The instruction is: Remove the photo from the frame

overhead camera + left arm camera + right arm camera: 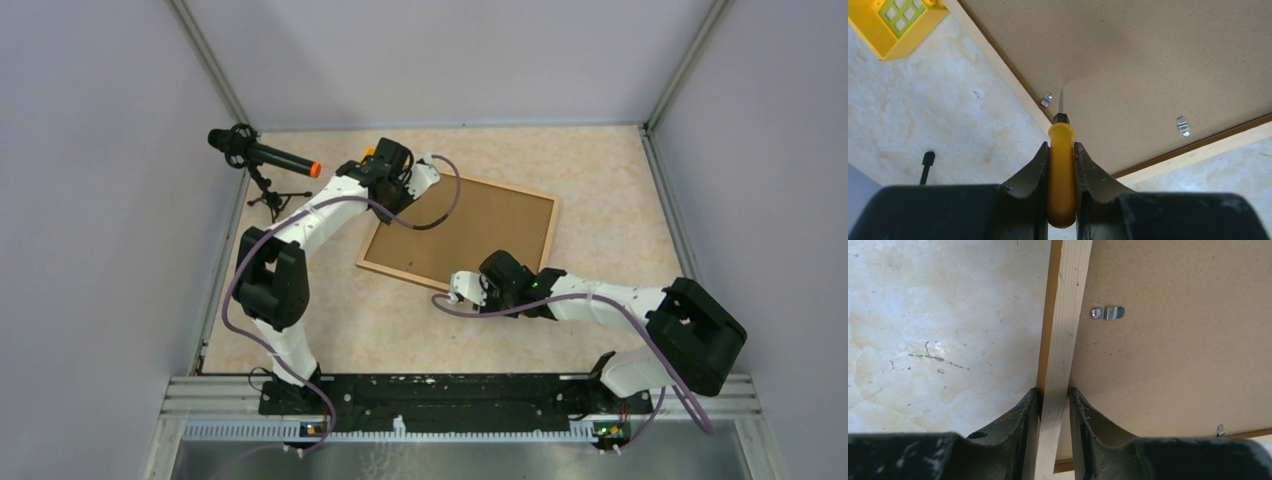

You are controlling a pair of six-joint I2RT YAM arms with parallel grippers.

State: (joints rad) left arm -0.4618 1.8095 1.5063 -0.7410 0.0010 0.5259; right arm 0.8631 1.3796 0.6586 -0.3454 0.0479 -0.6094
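No sight of the photo: presumably hidden under the plain fibreboard back of the frame (470,230), and so not yet out. Lies back-up and flat on the worktop (600,170), near the middle, long axis running left to right and slightly skewed.

Over the far left corner, the left tool (1061,150), clenched on the yellow handle of a small screwdriver (1061,175). Points blade-first along the tool's own line, out over the fibreboard. Just left of the blade tip and about level with it, a small metal retaining clip (1046,99), right at the inner edge of the wooden rim. Near, seemingly not touching. Calls for a short sideways shift toward the rim to reach that clip, judging from this view. A second clip (1183,126) well to the right on the adjoining rim, apart from the blade.

At the near long edge, the right tool (1054,395), closed on the wooden rim, one finger on the outer side and one on the board side, apparently steadying the frame. Another clip (1107,313) just inside the rim, ahead of those fingers.

Left arm clearly nearer the corner clip; right arm occupied with holding.

Farther out: a yellow toy block (898,25) beside the corner, a microphone (262,155) on a small tripod at the left edge.

No brand, label or legible writing anywhere.
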